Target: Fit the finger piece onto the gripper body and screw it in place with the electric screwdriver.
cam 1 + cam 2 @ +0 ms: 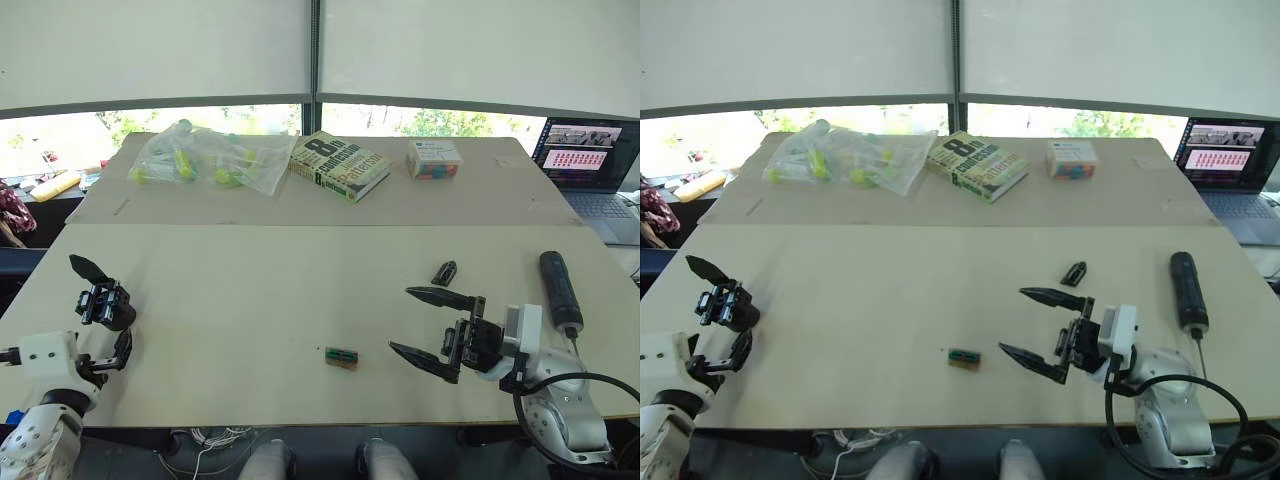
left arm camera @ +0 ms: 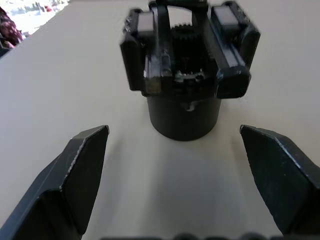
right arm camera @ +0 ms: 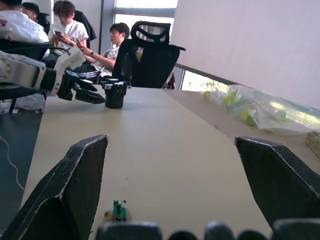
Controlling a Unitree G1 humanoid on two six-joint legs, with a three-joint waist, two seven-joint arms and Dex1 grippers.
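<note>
1. The gripper body (image 1: 104, 303), matte black on a round base, is stood near the table's (image 1: 250, 300) left edge, just ahead of the spread, empty left gripper (image 2: 175, 170).
2. The wedge-shaped finger piece (image 1: 444, 272) and cylindrical electric screwdriver (image 1: 560, 290) are laid toward the right edge, beside the open, empty right gripper (image 1: 420, 325).
3. Bare wood is left mid-table around a green-and-black block (image 1: 341, 357).

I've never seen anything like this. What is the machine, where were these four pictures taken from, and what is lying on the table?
It is a two-armed robot. Two pictures come from cameras in its head, looking down over a table. The other two come from cameras on its wrists, looking along each tool's two black fingers.

The left tool is open, just short of the gripper body, a small black assembly standing near the table's left edge. The right tool is open too and holds nothing.

Near it lie the finger piece, the electric screwdriver and a small green-and-black block. Further back lie a book, plastic bags, a small box and a laptop.
</note>
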